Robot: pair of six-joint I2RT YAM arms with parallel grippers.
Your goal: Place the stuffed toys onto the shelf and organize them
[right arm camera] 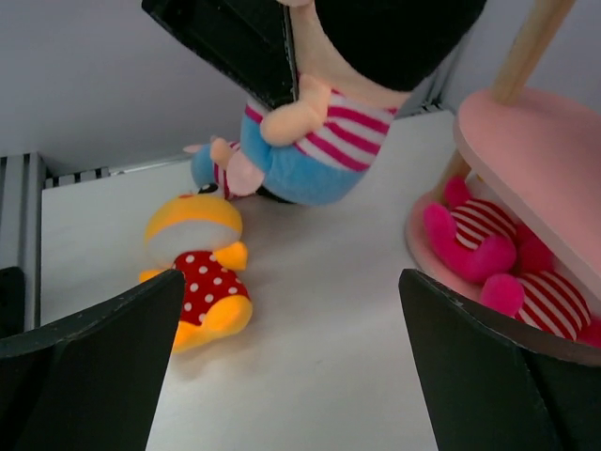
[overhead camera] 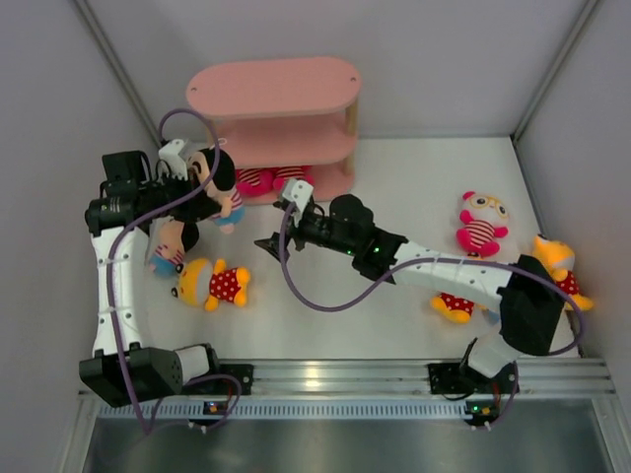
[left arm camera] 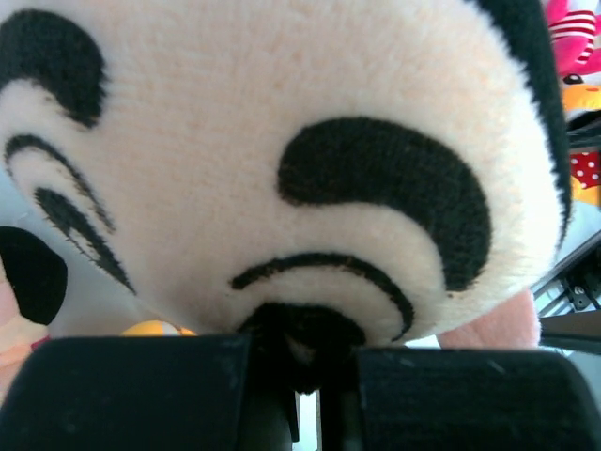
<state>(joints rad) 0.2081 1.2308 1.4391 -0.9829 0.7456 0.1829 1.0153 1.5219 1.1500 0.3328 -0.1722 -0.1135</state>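
Note:
My left gripper [overhead camera: 197, 185] is shut on a peach-headed doll [overhead camera: 221, 179] with black hair, striped shirt and blue bottom, and holds it in the air left of the pink shelf [overhead camera: 271, 87]. In the left wrist view its face [left arm camera: 282, 141] fills the frame above the closed jaws [left arm camera: 305, 376]. My right gripper [overhead camera: 268, 243] is open and empty, high over the table in front of the shelf. Its wrist view shows the hanging doll [right arm camera: 319, 141], a yellow polka-dot doll [right arm camera: 192, 272] lying on the table, and two pink striped toys [right arm camera: 488, 244] on the bottom board.
A second peach-headed doll [overhead camera: 168, 246] lies under the left arm, next to the yellow doll [overhead camera: 212, 284]. At the right lie a pink-white toy [overhead camera: 480, 225] and two yellow toys [overhead camera: 557, 266] [overhead camera: 454, 305], partly under the right arm. Grey walls close in both sides.

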